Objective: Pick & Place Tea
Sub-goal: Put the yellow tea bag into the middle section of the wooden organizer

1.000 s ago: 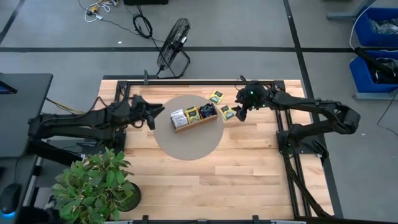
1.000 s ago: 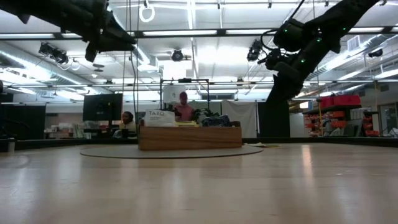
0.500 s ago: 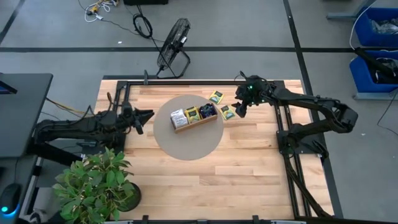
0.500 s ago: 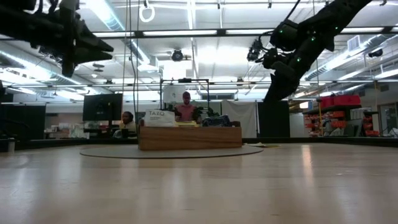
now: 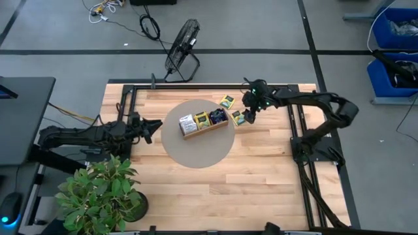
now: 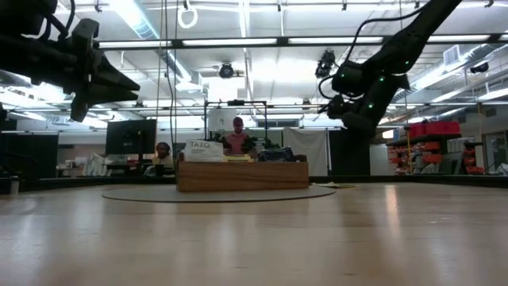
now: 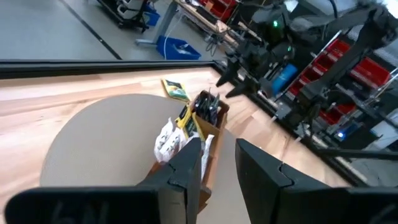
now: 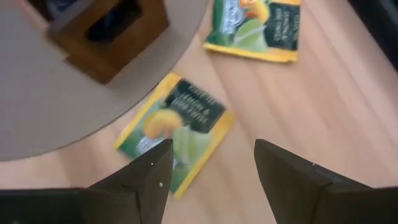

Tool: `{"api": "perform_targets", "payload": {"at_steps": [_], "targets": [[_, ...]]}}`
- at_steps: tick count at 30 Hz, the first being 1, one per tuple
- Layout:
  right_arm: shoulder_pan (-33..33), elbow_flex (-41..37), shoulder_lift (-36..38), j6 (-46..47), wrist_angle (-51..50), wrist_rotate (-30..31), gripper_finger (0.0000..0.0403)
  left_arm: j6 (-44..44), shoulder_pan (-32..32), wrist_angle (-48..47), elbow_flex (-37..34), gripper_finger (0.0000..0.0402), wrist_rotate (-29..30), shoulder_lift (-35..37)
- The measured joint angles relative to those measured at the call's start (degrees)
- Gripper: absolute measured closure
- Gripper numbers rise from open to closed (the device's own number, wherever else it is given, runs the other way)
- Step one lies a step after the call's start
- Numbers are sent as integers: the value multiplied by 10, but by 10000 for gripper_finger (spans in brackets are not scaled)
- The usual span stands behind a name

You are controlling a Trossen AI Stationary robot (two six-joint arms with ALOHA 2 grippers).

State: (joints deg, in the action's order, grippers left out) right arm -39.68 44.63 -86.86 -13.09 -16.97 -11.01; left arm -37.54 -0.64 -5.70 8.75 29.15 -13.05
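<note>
The right gripper (image 8: 208, 171) is held with its fingers spread wide above a green-yellow tea packet (image 8: 175, 129) lying on the wooden table, at the edge of the round grey mat (image 5: 196, 150). A second green-yellow packet (image 8: 254, 29) lies just beyond it. The wooden tray (image 5: 204, 123), holding more packets, stands beside them. The left gripper (image 7: 216, 168), slightly parted and empty, is kept well away, pointed at the tray.

A wooden three-compartment tray (image 5: 205, 124) sits on a round grey mat (image 5: 198, 133) near the table's (image 5: 261, 170) far edge. A potted plant (image 5: 101, 192) stands at the near left corner, and a fan (image 5: 181, 48) lies on the floor beyond.
</note>
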Motion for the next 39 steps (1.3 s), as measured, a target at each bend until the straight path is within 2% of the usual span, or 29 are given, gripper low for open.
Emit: {"api": "perform_targets", "payload": {"at_steps": [11,30,34,39], "targets": [[-11,101,-120,-94,-35,-6,170,5,0,0,0,299,9,0],[-11,109,-153,-160,-46,9,189,-12,0,1,0,299,19,0],[0,108,-159,-174,-45,34,208,-13,0,1,0,299,24,0],[15,109,-163,-178,-37,63,254,-13,0,-1,1,299,32,0]]}}
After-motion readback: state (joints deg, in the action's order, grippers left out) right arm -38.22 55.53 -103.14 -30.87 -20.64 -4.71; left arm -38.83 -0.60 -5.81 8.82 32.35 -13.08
